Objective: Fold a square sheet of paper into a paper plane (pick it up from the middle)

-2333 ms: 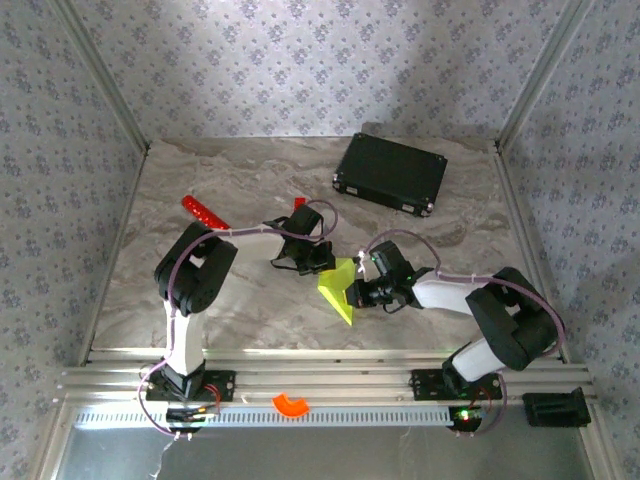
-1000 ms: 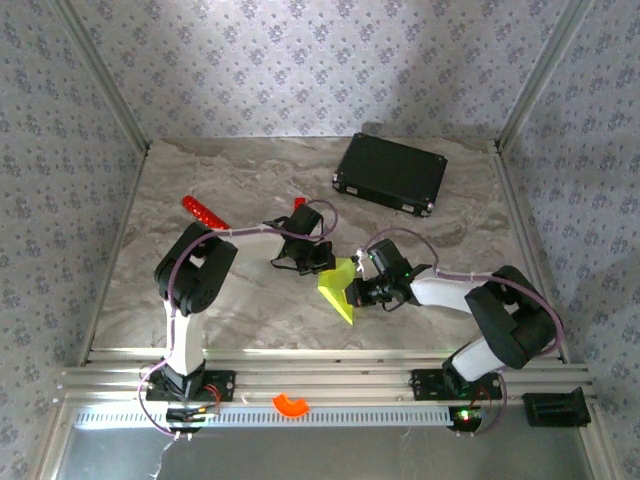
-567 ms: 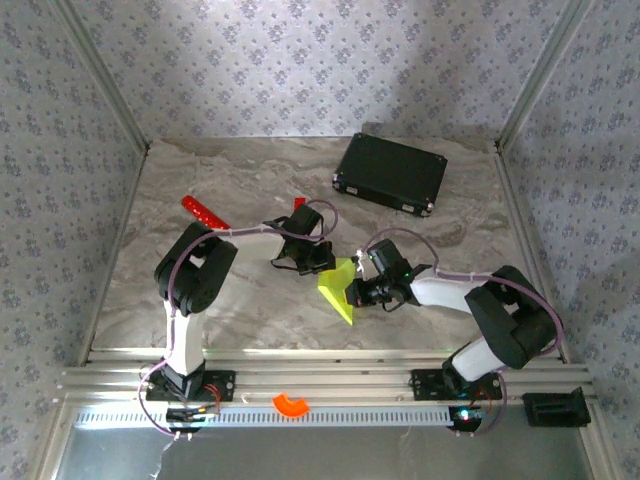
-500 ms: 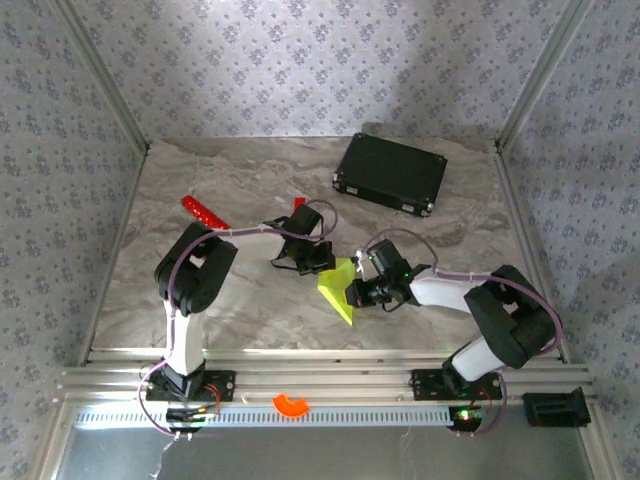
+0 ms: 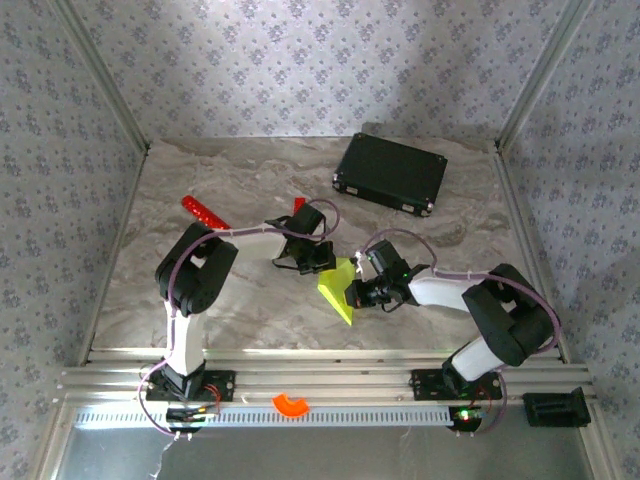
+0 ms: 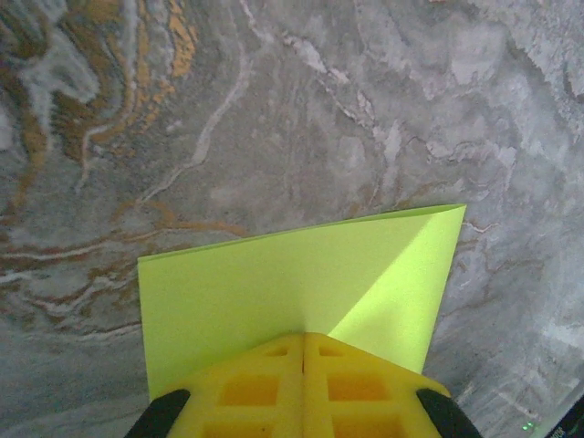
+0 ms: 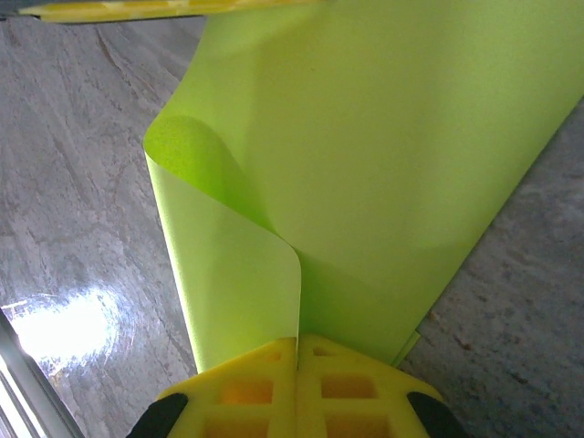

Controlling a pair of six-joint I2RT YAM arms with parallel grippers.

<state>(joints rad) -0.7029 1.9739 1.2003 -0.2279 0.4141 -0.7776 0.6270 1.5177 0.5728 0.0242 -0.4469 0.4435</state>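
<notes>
Marble tabletop (image 5: 230,300): left end effector (image 6: 303,351) & right end effector (image 7: 297,351) both pinching square sheet of paper (image 5: 340,292) btwn them.

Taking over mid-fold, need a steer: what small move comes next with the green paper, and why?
Probably ease the right gripper down to flatten the curl. Both it and the left gripper are shut on the sheet of paper, whose flap loops over, uncreased.
</notes>
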